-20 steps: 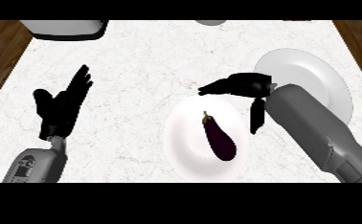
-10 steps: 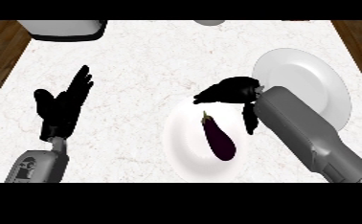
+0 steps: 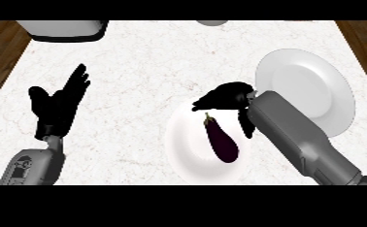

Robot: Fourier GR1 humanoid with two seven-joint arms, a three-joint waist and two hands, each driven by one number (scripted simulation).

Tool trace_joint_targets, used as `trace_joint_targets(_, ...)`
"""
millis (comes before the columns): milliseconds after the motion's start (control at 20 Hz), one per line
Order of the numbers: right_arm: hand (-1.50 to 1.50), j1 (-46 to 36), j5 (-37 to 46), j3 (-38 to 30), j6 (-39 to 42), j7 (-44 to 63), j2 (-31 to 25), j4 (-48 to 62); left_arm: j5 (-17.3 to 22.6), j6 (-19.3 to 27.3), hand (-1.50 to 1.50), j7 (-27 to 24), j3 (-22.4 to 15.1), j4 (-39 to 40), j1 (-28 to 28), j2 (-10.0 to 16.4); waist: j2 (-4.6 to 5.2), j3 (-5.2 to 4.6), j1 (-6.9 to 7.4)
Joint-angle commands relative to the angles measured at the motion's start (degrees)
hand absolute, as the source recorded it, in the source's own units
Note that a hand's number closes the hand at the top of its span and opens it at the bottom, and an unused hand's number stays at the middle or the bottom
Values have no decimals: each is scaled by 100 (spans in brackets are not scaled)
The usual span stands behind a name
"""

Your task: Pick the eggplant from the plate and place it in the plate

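— Eggplant [image 3: 221,142] first: where does it lie?
— Lengthwise on the near plate [image 3: 185,148], with its stem end toward the far side of the bench [image 3: 143,66] and its dark body pointing back at the robot. Nothing holds it.
— And the right hand [image 3: 224,98]?
— It hovers over the stem end, at the plate's far rim. Its fingers are apart and relaxed, reaching leftward, and the thumb hangs down on the eggplant's right side. It grips nothing. I cannot tell whether any fingertip touches the stem.
— So the step in hand is the grasp. How should it go?
— I'd bring the hand lower and nearer the thick middle rather than the thin stem. Put the fingers on one flank and the thumb on the other, then close across the width. A grip at the tip would likely let the body swing or roll.
— Then?
— Lift straight up past the rim, then carry it right to the second plate [image 3: 305,88], which sits just beside the first, farther back.
— The left hand [image 3: 58,105]?
— Open, fingers up, resting well apart at the bench's left.
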Motion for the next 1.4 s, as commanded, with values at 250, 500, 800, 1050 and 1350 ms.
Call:
trace_joint_targets(250,-150,-128,822,-307,-348,-682,107,764,-42,-135,0,192,86,-291,147,-104,11,2,50)
trace_joint_targets(500,-150,305,1250,-166,-123,269,859,293,-97,-256,0,-251,251,142,100,-131,1,0,7)
trace_joint_targets(800,150,1,1487,76,13,-968,592,547,-261,-136,0,76,35,-108,-66,-302,11,1,34)
trace_joint_targets(1050,150,712,1482,93,-111,-606,769,6,-191,-268,0,-172,263,141,13,-200,1,-2,-33)
trace_joint_targets(1350,150,1018,1554,-345,-615,-488,613,-460,-190,-315,0,98,317,43,-105,-199,-8,0,-39)
